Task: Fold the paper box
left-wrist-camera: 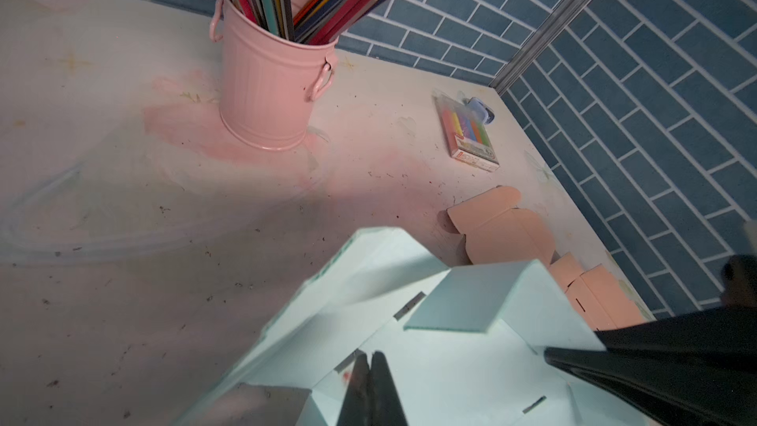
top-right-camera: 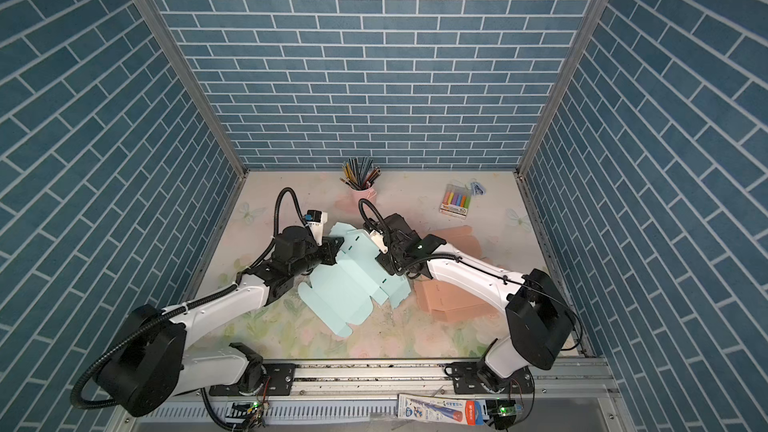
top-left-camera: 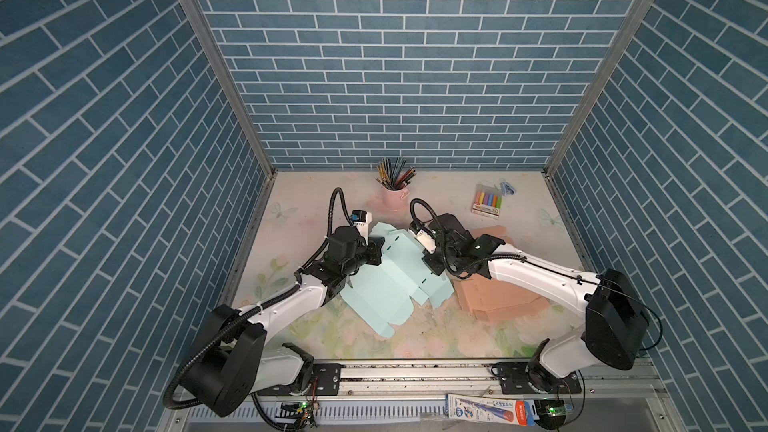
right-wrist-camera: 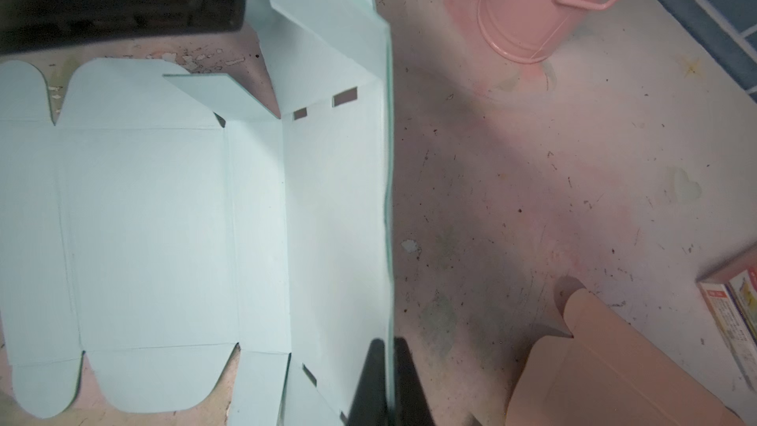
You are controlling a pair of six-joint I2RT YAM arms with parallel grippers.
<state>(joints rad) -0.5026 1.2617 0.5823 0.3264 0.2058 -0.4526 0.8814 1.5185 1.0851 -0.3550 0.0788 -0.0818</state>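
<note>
The paper box [top-left-camera: 386, 288] is a pale blue cut-out sheet lying mostly flat near the middle of the table [top-left-camera: 316, 218], with its long axis running from about 11 o'clock to 5 o'clock in both top views.

My left gripper [top-left-camera: 376, 252] sits at the sheet's 11 o'clock edge. In my left wrist view its jaws are pressed together [left-wrist-camera: 370, 387] over the blue card. I cannot tell whether a layer of card lies between them. Just beyond them a small flap and a slotted side panel stand up from the sheet.

My right gripper [top-left-camera: 430, 264] is at the sheet's 2 o'clock edge. In my right wrist view it is closed on the card [right-wrist-camera: 387, 379], with the thin edge of a raised panel running straight in between the two fingers. That panel stands upright along the fold with the two small slots, while the base and the rounded flaps lie flat on the table.

From the sheet, a pink bucket [top-left-camera: 394, 197] of pencils stands at 12 o'clock, a pack of markers [top-left-camera: 487, 201] lies at 2 o'clock, and an orange card sheet [top-left-camera: 498, 297] rests at 3 o'clock, partly under my right arm.
</note>
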